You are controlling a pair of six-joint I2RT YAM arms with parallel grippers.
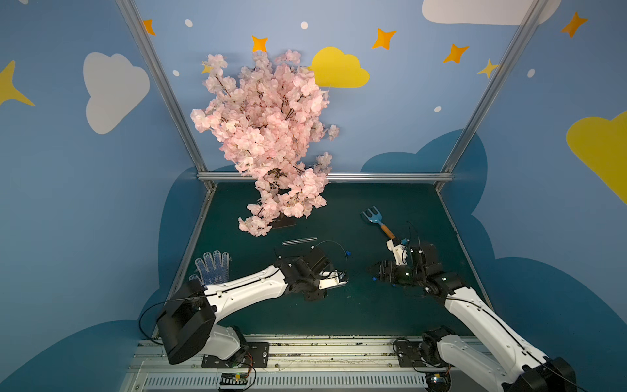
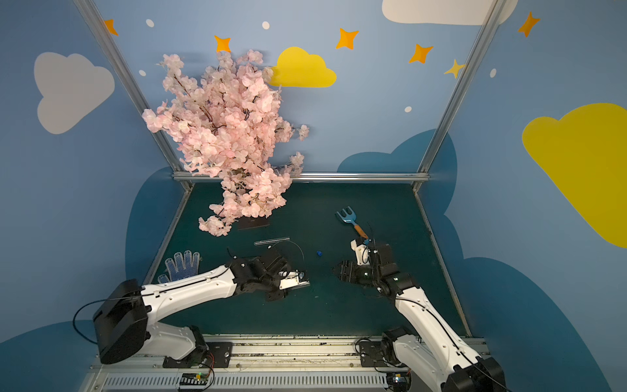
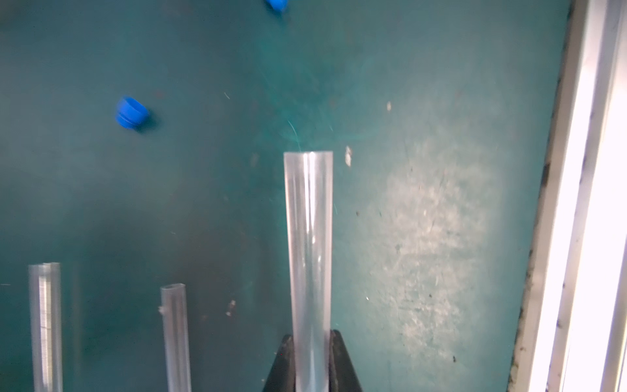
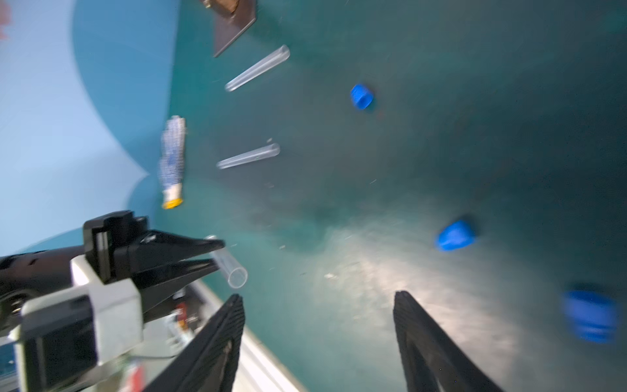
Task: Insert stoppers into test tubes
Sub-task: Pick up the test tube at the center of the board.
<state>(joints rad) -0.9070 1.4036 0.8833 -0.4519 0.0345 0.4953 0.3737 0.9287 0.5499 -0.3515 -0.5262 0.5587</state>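
Left end effector (image 3: 311, 334): clenched on a test tube (image 3: 308, 237), near the centre of the worktop (image 1: 339, 315). The tube's open mouth projects past the jaw tips, pointing right. Cannot tell whether the tube clears the mat.

Right end effector (image 4: 317, 297): released, jaws wide with nothing between them. It faces left toward the tube mouth, apart from it.

Stoppers, all loose on the worktop:
- first stopper (image 1: 374, 279), just beside the right end effector's tips
- second stopper (image 4: 590, 315), blurred, close by the same end effector
- third stopper (image 1: 348, 253), farther back, between the two arms

Second test tube (image 4: 249, 156) and third test tube (image 1: 299, 241) lie flat farther back, left of centre, mouths open.

Glove (image 1: 212, 268): at the left edge.

Garden fork (image 1: 373, 217): far right, handle end hidden behind the right wrist.

Blossom tree (image 1: 268, 135): farthest back.
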